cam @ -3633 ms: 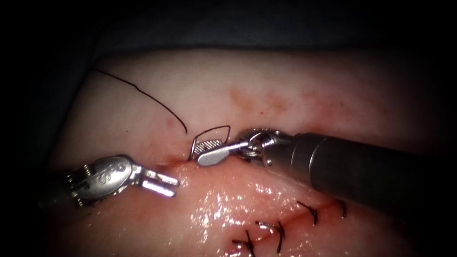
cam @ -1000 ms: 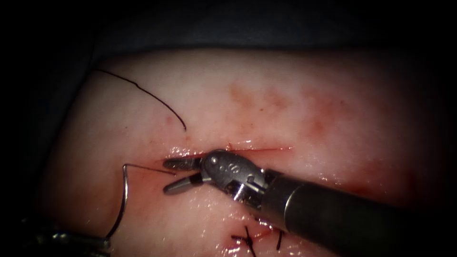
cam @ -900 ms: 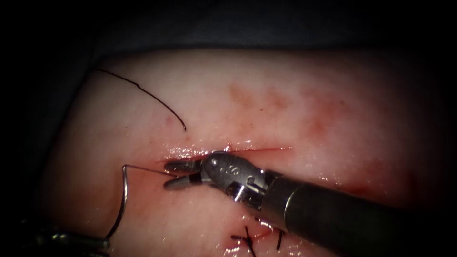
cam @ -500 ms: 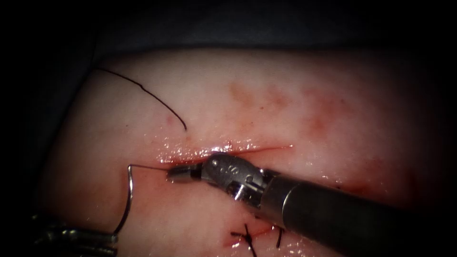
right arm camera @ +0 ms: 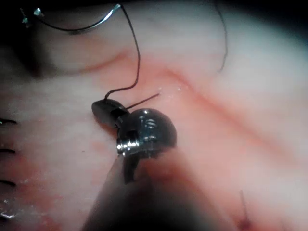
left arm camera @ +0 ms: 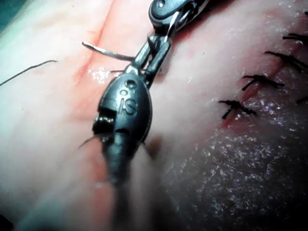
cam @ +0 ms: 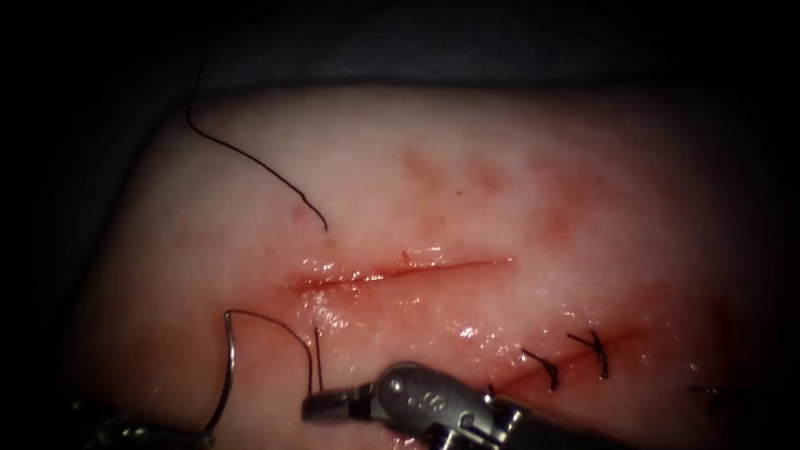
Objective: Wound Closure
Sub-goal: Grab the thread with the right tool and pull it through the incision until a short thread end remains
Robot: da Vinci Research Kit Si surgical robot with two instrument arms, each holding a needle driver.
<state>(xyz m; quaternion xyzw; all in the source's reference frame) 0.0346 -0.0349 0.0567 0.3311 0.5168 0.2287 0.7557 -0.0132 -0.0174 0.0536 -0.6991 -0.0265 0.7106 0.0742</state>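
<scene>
Endoscope view: my right gripper (cam: 321,406) pinches the thread (cam: 315,358) below the cut (cam: 400,272); my left gripper (cam: 154,433) clamps the needle (cam: 227,367) near its tip, out of tissue (cam: 467,183) (thin, springy, slippery stuff, I'd guess).

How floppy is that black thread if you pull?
Probably floppy: the thread curves loosely from the needle, which the left tool holds near its other end, outside the tissue, to the right tool gripping it. Likely light: it looks hair-thin.
</scene>
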